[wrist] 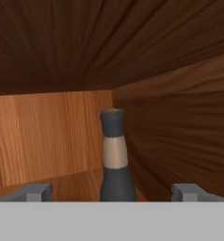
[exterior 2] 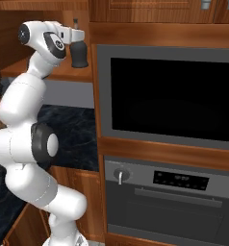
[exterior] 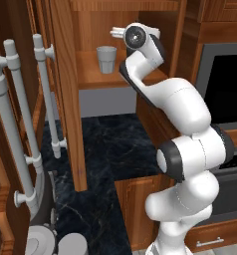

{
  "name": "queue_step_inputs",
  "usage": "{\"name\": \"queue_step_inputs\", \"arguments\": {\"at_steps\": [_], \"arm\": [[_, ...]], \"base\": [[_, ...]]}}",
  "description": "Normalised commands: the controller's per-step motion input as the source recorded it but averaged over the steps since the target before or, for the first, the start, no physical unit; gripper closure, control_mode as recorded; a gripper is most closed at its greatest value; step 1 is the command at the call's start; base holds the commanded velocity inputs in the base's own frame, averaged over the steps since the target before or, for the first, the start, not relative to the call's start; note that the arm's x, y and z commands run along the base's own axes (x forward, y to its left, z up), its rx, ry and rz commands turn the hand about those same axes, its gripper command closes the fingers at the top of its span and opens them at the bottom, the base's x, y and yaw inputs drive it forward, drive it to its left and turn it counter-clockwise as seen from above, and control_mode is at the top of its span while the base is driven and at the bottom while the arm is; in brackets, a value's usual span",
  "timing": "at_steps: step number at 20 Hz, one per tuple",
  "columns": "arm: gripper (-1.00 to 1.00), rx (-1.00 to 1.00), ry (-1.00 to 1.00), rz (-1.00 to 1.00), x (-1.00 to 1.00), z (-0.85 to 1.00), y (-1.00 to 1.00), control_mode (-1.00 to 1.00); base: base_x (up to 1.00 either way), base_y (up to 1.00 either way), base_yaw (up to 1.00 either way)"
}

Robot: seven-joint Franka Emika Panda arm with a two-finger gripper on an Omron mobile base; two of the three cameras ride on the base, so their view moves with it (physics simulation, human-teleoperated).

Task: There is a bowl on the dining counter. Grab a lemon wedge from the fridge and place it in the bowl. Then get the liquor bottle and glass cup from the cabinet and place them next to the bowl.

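Note:
The brown wooden cabinet (exterior: 70,99) stands open, and my arm reaches into it at shelf height. In the hand view my gripper (wrist: 113,193) is open, its two fingertips (wrist: 36,192) spread wide at the bottom. The liquor bottle (wrist: 115,150), dark with a pale band on its thin neck, stands upright just ahead between the two tips, apart from both. From the right base view the squat dark liquor bottle (exterior 2: 79,52) sits on the shelf right beside my hand. The glass cup (exterior: 106,59), a small pale tumbler, stands upright on the same shelf to the left of my arm.
An open cabinet door with long grey bar handles (exterior: 46,94) juts out at the left. Black marble counter (exterior: 110,139) lies below the shelf. A built-in oven with a black window (exterior 2: 169,91) and a lower oven with a control panel (exterior 2: 179,180) fill the right side.

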Motion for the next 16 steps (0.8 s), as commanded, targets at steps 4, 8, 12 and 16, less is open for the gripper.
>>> {"name": "queue_step_inputs", "arguments": {"at_steps": [4, 8, 12, 16], "arm": [[-1.0, 0.0, 0.0, 0.0, 0.24, -0.07, 0.0, -1.0], [-1.0, 0.0, 0.0, 0.0, 0.29, -0.07, -0.08, -1.0], [-1.0, 0.0, 0.0, 0.0, 0.21, 0.0, -0.12, -1.0], [-1.0, 0.0, 0.0, 0.0, 0.0, -0.02, -0.24, -1.0]], "base": [[0.0, 0.0, 0.0], [0.0, 0.0, 0.0], [0.0, 0.0, 0.0], [0.0, 0.0, 0.0]]}}
